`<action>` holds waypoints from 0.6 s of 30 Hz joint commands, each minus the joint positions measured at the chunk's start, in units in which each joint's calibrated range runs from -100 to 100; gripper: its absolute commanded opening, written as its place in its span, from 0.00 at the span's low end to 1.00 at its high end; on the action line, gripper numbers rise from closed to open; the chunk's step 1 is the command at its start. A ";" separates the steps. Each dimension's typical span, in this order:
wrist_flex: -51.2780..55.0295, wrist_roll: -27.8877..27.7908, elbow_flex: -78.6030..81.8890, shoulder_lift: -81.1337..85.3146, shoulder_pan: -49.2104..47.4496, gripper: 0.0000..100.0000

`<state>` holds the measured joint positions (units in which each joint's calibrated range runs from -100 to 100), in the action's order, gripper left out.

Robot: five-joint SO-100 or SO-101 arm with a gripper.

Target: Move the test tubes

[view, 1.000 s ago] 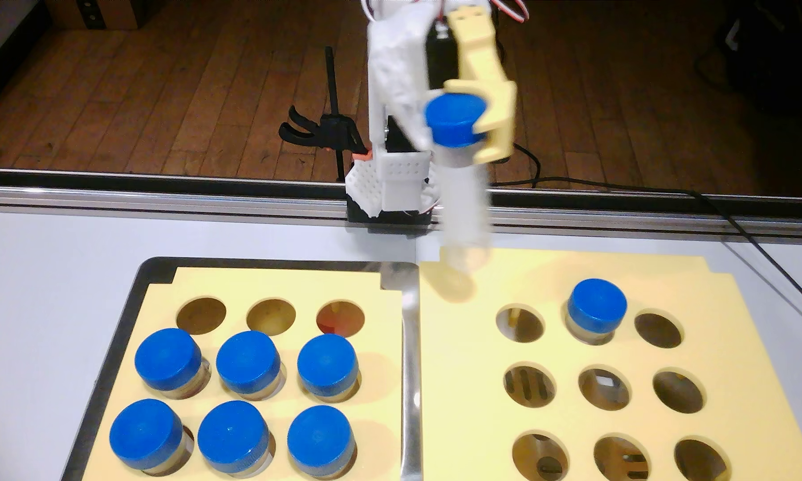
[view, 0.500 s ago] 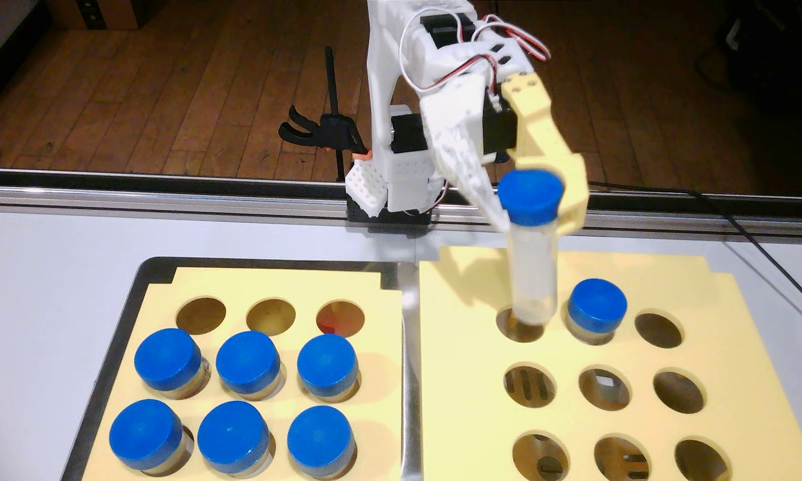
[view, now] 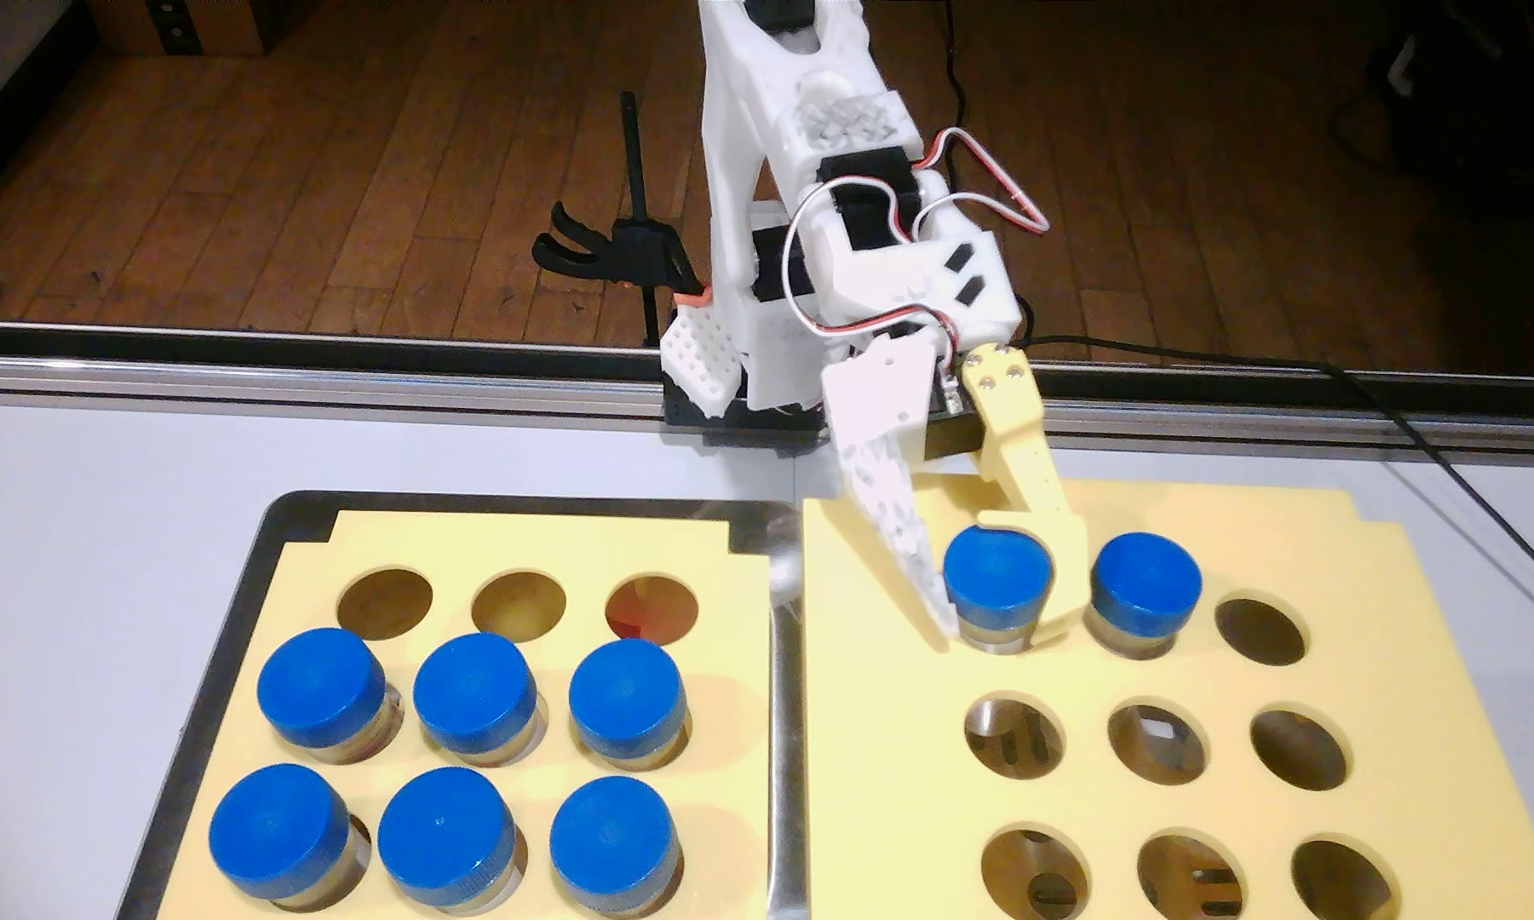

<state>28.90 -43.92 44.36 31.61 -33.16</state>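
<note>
Fixed view, tool [view: 1002, 624] gripping blue-capped tube [view: 997, 579] (no legible labels)

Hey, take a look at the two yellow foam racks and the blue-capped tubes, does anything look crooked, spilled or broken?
Nothing stands out. Six test tubes sit upright in the left foam rack; two stand in the back row of the right foam rack. The gripper straddles the left one of these, seated level. No spill or damage shows.

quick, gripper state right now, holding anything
Gripper: jaws closed around the blue-capped clear test tube, which sits in the back-left hole of the right yellow foam rack.
</note>
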 commanded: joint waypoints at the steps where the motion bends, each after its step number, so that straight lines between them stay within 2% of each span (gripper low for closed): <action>1: 0.38 0.46 -0.46 0.04 -2.00 0.28; 7: -0.20 0.04 -10.36 0.39 5.41 0.36; 13: -0.20 0.04 -20.16 1.26 16.82 0.37; 18: 0.09 0.20 -12.99 8.73 27.79 0.37</action>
<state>29.77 -43.72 27.49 33.98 -12.08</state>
